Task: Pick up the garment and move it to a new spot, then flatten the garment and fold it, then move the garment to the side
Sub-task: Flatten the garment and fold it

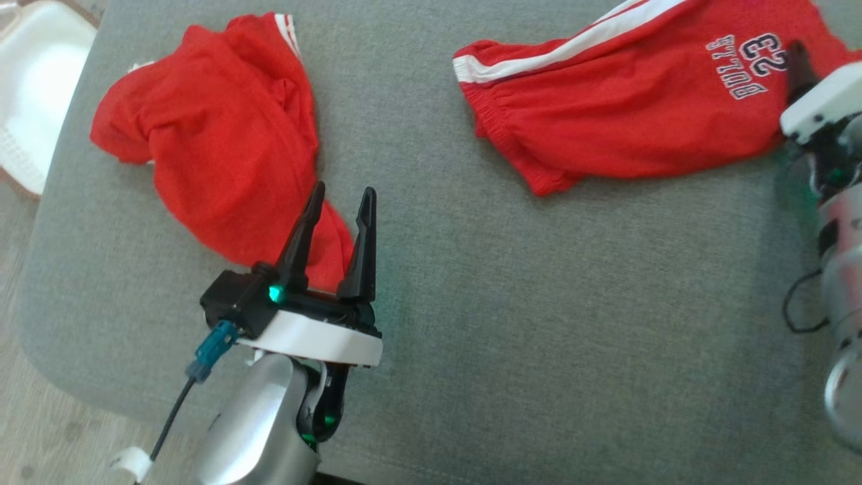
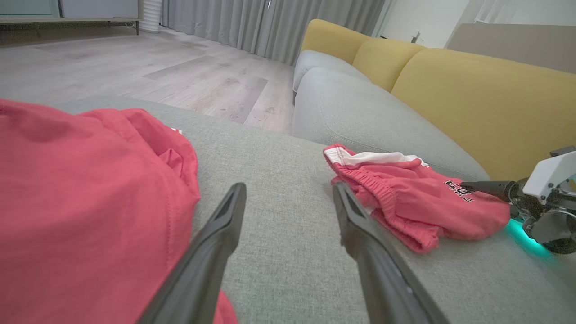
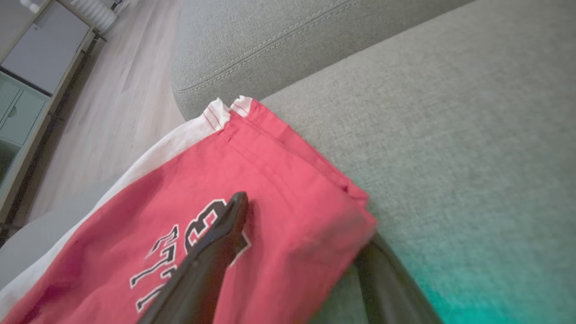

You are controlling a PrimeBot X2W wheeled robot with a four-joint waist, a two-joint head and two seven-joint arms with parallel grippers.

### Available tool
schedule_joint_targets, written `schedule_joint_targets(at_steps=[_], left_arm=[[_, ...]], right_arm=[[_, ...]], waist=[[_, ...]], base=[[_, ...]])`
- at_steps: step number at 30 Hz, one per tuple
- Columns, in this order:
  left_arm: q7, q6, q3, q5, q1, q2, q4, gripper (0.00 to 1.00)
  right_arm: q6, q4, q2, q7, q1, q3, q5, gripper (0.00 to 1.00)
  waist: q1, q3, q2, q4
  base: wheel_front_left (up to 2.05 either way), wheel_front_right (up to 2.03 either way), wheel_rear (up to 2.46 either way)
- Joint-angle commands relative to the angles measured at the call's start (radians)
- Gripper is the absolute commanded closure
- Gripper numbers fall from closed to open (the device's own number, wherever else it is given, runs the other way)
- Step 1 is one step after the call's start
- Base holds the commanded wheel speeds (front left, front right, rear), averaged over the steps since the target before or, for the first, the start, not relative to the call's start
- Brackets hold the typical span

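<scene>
On grey cushion (image 1: pixel 505 303), shorts (image 1: pixel 626 108) lie crosswise

Left gripper (image 1: pixel 343 190) gapes empty by a crumpled red top (image 1: pixel 215 135). Shorts sit right, waistband pointing left. Right wrist view reveals right gripper's (image 3: pixel 306 229) wide jaws straddling their corner, unclamped

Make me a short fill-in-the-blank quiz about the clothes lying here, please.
1. The shorts carry the word BULLS and the number ____.
2. The stripe along their side is ____.
3. The sofa backrests are ____.
4. The left tool is ____, gripping nothing.

Missing words: 23; white; yellow; open.
</scene>
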Motion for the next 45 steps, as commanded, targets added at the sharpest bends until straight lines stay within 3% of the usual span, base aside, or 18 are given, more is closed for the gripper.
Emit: schedule_joint_targets(at_steps=[1,2,3,4,15,24,31,35,39,45], left_arm=[[-0.008,0.006,0.020,-0.007,-0.027,0.007,-0.032,0.00],[-0.008,0.009,0.018,-0.011,-0.031,0.007,-0.034,0.00],[-0.008,0.009,0.018,-0.011,-0.031,0.007,-0.034,0.00],[-0.008,0.010,0.018,-0.012,-0.032,0.007,-0.035,0.00],[-0.008,0.013,0.038,0.008,-0.027,0.007,-0.017,0.00],[-0.008,0.003,0.087,0.047,0.017,0.007,-0.008,0.00],[-0.008,-0.008,0.133,0.071,0.064,0.007,-0.026,0.00],[-0.008,-0.015,0.152,0.086,0.086,0.007,-0.030,0.00],[-0.008,-0.022,0.162,0.099,0.096,0.007,-0.029,0.00],[-0.008,-0.028,0.162,0.109,0.101,0.007,-0.031,0.00]], right_arm=[[0.003,0.039,0.025,0.034,0.005,-0.001,-0.027,0.00],[0.003,0.055,0.025,0.043,-0.013,-0.012,-0.056,0.45],[0.003,0.055,0.025,0.043,-0.013,-0.012,-0.056,0.45],[0.003,0.059,0.028,0.041,-0.022,-0.015,-0.067,1.00],[0.003,0.044,0.088,-0.147,-0.036,-0.017,-0.070,1.00],[0.003,-0.011,0.126,-0.324,0.062,0.001,0.069,1.00],[0.003,-0.105,0.136,-0.385,0.215,0.044,0.160,1.00],[0.003,-0.128,0.137,-0.398,0.286,0.129,0.294,1.00],[0.003,-0.167,0.137,-0.405,0.352,0.219,0.394,1.00],[0.003,-0.269,0.137,-0.406,0.411,0.222,0.436,1.00]], waist=[[0.0000,0.012,-0.0001,0.011],[0.0000,0.017,-0.0001,0.013],[0.0000,0.017,-0.0001,0.013],[0.0000,0.019,-0.0001,0.013],[0.0000,-0.021,-0.0001,-0.053],[0.0000,-0.121,-0.0001,-0.174],[0.0000,-0.188,-0.0001,-0.259],[0.0000,-0.213,-0.0001,-0.290],[0.0000,-0.224,-0.0001,-0.307],[0.0000,-0.224,-0.0001,-0.304]], base=[[0.00,0.00,0.00],[0.00,0.00,0.00],[0.00,0.00,0.00],[0.00,0.00,0.00],[0.00,0.00,0.00],[0.00,0.00,0.00],[0.00,0.00,0.00],[0.00,0.00,0.00],[0.00,0.00,0.00],[0.00,0.00,0.00]])
